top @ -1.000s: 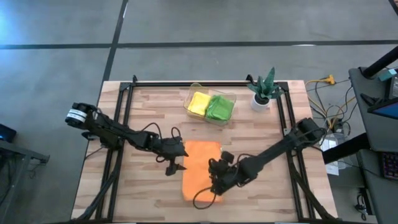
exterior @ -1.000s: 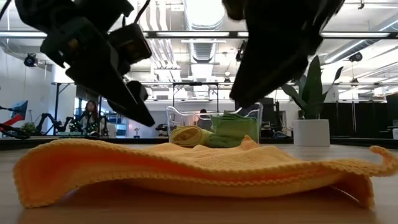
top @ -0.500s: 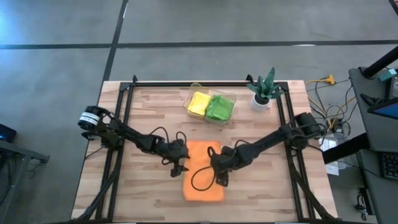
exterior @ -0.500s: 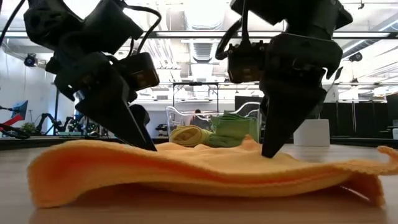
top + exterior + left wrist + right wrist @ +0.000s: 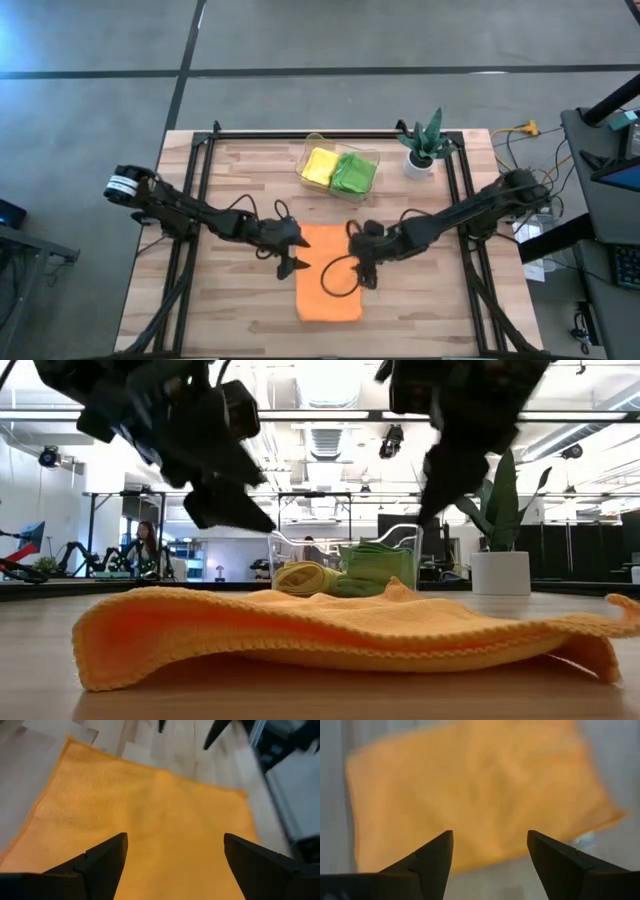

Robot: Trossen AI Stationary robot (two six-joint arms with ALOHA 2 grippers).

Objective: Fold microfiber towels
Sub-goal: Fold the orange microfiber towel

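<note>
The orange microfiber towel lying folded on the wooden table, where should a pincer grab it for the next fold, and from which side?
Probably the orange microfiber towel at a corner of its short edge nearest the clear container, coming from above. In the low view its edges curl slightly off the wooden table, leaving room for a finger underneath. The left pincer and right pincer hover open above it.

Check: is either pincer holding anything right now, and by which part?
Nothing is held. Left pincer and right pincer are both open above the orange towel, which lies flat on the table.
</note>
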